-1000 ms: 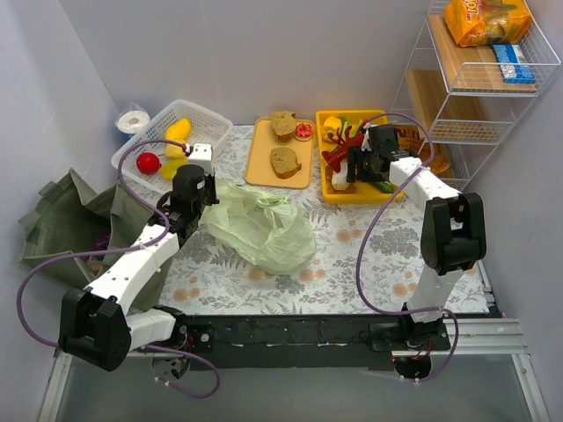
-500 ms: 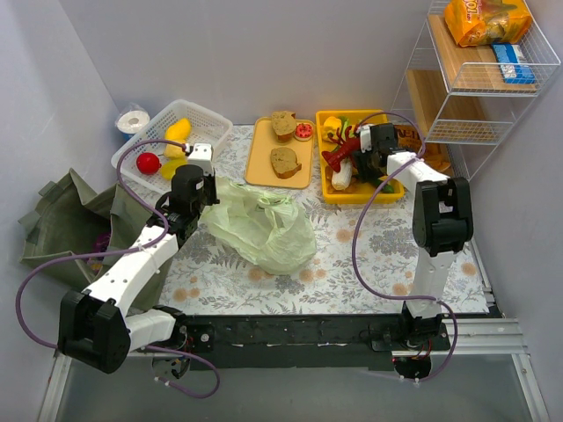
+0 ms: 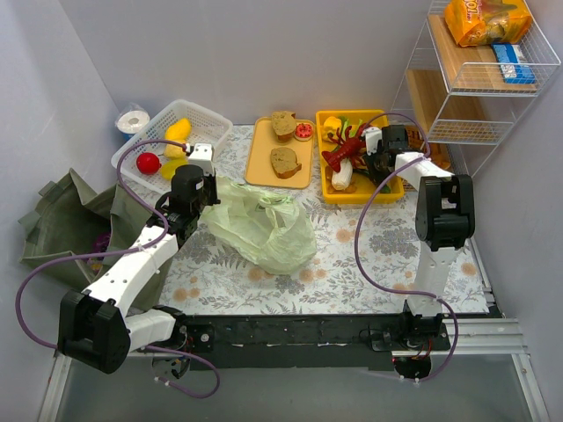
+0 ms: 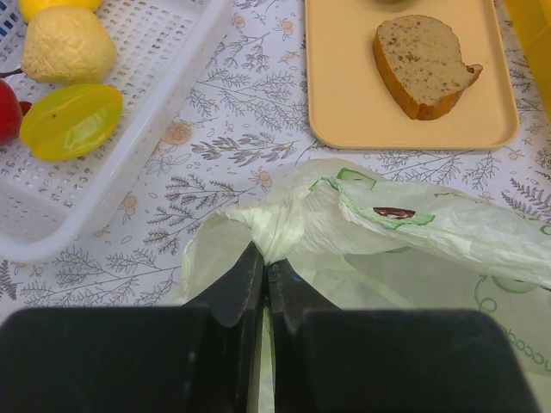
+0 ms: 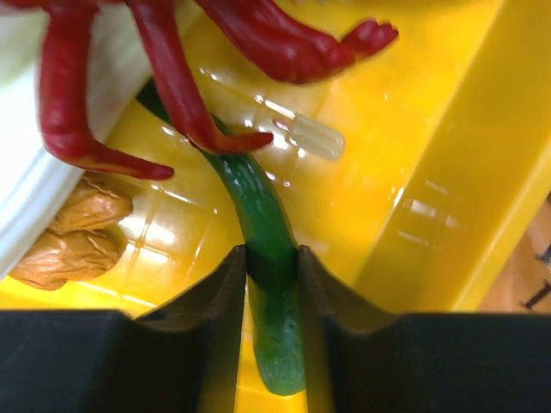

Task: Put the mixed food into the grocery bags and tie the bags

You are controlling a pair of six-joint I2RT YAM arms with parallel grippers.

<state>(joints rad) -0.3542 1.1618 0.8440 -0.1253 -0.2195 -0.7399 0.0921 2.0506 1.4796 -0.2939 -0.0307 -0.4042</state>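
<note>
I see the pale-green plastic bag (image 3: 264, 224) crumpled mid-worktop (image 3: 352, 255), with its edge pinched in the left tool (image 4: 263, 261). The green pepper (image 5: 258, 206) lies in the yellow tray (image 3: 362, 199), partly under the red lobster (image 3: 345, 148), and the right tool (image 5: 271, 258) clamps it.

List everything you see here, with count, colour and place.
Thin crinkly plastic bag: one, pale green, middle of the patterned table.
Fabric tote: one, olive-grey, far left.
Slatted plastic basket: one, white, back left.
Flat tray: one, pale orange, back centre.
Bread slices: two, brown, on the tray.
Deep bin: one, yellow, back right.
Toy lobster: one, red, in the bin.
Long pepper: one, green, in the bin.
Snack packet: one, orange, atop the wire shelf.
Left gripper: black, shut on the bag.
Right gripper: black, shut on the pepper.
</note>
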